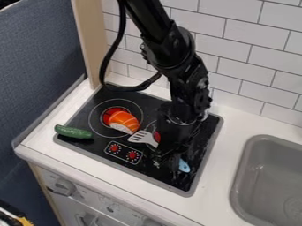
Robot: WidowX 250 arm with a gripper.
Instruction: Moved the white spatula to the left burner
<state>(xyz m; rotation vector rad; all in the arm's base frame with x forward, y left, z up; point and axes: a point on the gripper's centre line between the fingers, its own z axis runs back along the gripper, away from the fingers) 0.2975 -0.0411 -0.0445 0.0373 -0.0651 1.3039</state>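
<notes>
Gripper (pixel 171 154), clamped or apart I cannot tell, stands over the white spatula (pixel 143 137), handle (pixel 184 166) toward the front right corner of the stove (pixel 159 176); 1 risk: leftward travel may knock the sushi (pixel 122 122) off the left burner (pixel 107 115).

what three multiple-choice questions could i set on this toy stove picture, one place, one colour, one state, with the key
1. Where is the salmon nigiri?
A) in the sink
B) on the left burner
C) on the floor

2. What colour is the spatula's slotted head?
A) green
B) red
C) white

3. How is the cucumber?
A) whole
B) sliced
C) split lengthwise

Key:
1 B, it sits within that burner's ring.
2 C, the slotted end is pale.
3 A, it is one unbroken green piece.
</notes>
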